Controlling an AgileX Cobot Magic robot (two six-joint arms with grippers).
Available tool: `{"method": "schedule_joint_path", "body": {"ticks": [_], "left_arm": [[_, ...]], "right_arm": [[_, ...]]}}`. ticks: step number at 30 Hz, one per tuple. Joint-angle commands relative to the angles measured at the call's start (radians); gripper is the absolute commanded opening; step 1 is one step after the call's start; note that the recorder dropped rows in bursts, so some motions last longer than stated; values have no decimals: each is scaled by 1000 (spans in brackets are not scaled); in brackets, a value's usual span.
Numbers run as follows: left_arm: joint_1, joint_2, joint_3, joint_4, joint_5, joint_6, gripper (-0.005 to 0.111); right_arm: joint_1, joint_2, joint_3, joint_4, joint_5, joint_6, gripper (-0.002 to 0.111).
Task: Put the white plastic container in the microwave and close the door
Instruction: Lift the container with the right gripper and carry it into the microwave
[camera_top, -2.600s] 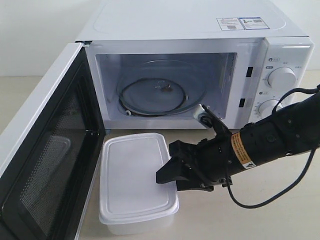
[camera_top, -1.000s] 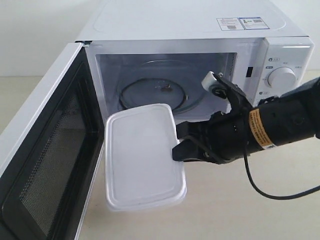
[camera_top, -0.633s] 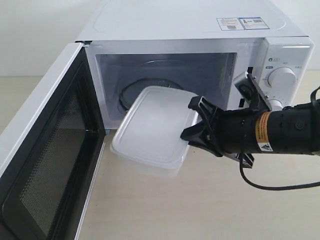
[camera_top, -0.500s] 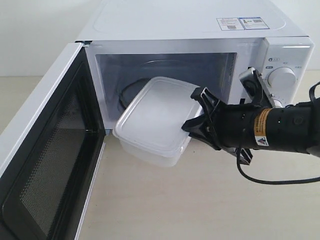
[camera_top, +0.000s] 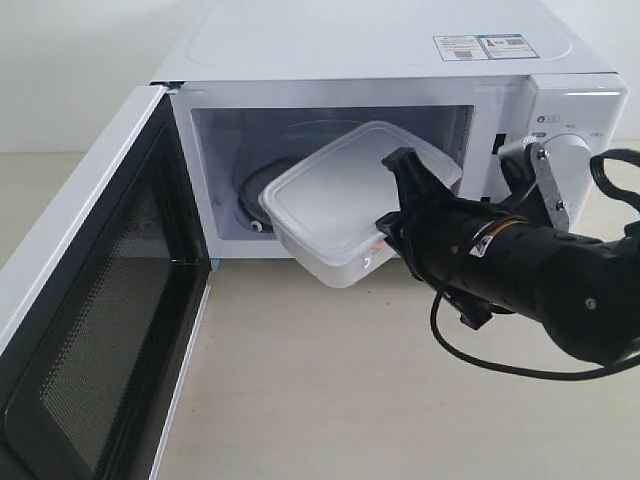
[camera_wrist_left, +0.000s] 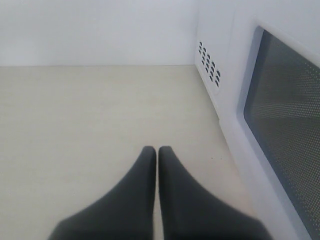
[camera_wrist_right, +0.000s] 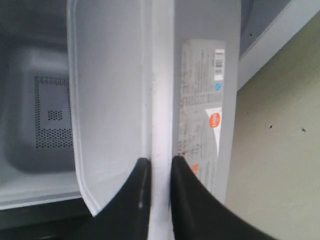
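Note:
The white plastic container (camera_top: 345, 205) hangs tilted, halfway through the opening of the microwave (camera_top: 400, 60), above the glass turntable (camera_top: 250, 185). My right gripper (camera_top: 392, 222) is shut on its lid rim at the near end. In the right wrist view the gripper (camera_wrist_right: 160, 165) pinches the rim of the container (camera_wrist_right: 107, 100), with its red-and-white label (camera_wrist_right: 202, 105) on the side wall. The door (camera_top: 95, 320) stands wide open at the left. My left gripper (camera_wrist_left: 153, 152) is shut and empty over the table, beside the door (camera_wrist_left: 280, 130).
Two round dials (camera_top: 565, 152) sit on the microwave's panel, close behind my right arm. Stickers (camera_top: 480, 46) lie on the microwave's top. The beige table (camera_top: 320, 400) stretches in front of the microwave.
My right gripper took the container from the table, lifted it, turned it, and carried it up and back, partway into the microwave's opening. The door has stayed open.

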Motion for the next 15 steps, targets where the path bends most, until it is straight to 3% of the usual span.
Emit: {"method": "schedule_joint_path", "body": {"ticks": [1,6,15], "left_arm": [[6,-4,4,1,-1,2,4],[6,-4,4,1,-1,2,4],[6,-4,4,1,-1,2,4]], "right_arm": [[40,-8,2,173,-109,-42,0],[73,19,0,280,-181,-25,0],[73,90,-36,280,-199,28,0]]}}
